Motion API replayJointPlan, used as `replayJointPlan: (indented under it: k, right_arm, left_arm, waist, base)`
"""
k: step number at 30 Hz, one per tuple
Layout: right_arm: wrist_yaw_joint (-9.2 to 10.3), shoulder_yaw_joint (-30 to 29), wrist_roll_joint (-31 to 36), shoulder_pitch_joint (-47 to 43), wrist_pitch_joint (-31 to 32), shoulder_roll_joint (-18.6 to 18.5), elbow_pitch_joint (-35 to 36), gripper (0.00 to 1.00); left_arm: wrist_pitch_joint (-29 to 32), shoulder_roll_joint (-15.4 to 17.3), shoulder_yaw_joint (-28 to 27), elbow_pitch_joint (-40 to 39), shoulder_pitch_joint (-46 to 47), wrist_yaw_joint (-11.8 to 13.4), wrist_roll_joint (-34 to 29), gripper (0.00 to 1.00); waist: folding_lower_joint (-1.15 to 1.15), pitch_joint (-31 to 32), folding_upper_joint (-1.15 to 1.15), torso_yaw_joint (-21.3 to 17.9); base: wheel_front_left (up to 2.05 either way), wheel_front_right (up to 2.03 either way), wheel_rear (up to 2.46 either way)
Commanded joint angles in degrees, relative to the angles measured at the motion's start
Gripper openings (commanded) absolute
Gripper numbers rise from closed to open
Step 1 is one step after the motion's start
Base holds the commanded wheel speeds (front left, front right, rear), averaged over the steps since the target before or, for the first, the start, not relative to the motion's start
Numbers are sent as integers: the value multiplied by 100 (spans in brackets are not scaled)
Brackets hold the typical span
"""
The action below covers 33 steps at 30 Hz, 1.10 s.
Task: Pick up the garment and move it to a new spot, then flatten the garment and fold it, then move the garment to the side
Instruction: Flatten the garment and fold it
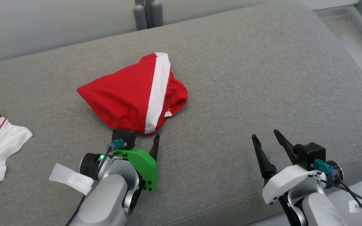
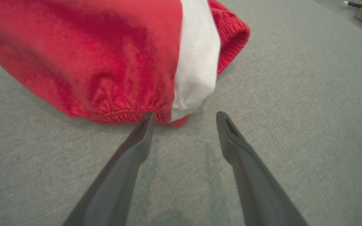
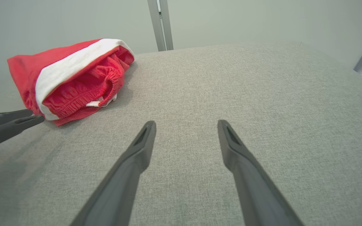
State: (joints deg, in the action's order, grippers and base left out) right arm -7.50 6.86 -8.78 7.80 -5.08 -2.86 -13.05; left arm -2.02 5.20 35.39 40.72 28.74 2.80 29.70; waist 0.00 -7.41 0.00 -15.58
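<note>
The red garment [image 1: 127, 94] lies just ahead of the left gripper [image 2: 185, 116], hem at its spread, empty jaws; the right gripper [image 1: 266, 135], also spread and empty, stands well apart.

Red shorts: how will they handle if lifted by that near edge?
Likely floppy: the red shorts lie in a slumped, folded heap, so they'd probably drape from the left gripper. Probably light, being thin, gathered cloth. The grey cushion may drag on them if pushed, bunching them.
</note>
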Motion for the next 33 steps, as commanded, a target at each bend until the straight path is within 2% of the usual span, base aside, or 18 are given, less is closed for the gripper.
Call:
replayJointPlan:
  k: [1,12,15,16,17,18,25,33]
  right_arm:
    - [2,-12,13,82,-33,-5,30,100]
    - [2,-5,-121,186,-169,-5,-51,100]
    - [2,2,-149,210,-200,-6,-94,100]
    - [2,-1,-159,219,-207,-6,-108,100]
    - [2,-8,-166,236,-221,-6,-122,100]
    - [2,-16,-169,250,-234,-6,-135,100]
    - [2,-4,-221,270,-291,-6,-259,100]
    - [2,24,-246,283,-309,-6,-370,100]
  left_arm:
    - [-31,11,-26,-22,32,82,33,100]
    - [-115,-34,-241,49,278,612,78,100]
    - [-63,-44,-210,106,323,654,64,100]
    - [-58,-40,-204,116,334,648,70,66]
    - [-57,-23,-196,116,357,633,67,22]
    - [-113,7,-187,92,389,640,32,0]
    - [-398,228,-223,-366,500,791,-115,0]
    - [-223,668,-279,-1332,897,954,-336,0]
  waist:
    - [0,-245,0,-235]
    - [0,-481,0,-353]
    - [0,-502,0,-354]
    - [0,-506,0,-348]
    - [0,-508,0,-338]
    - [0,-508,0,-323]
    - [0,-414,0,-147]
    - [0,-233,0,-9]
  base:
    - [0,0,0]
    - [0,0,0]
    - [0,0,0]
    - [0,0,0]
    - [0,0,0]
    - [0,0,0]
    - [0,0,0]
    - [0,0,0]
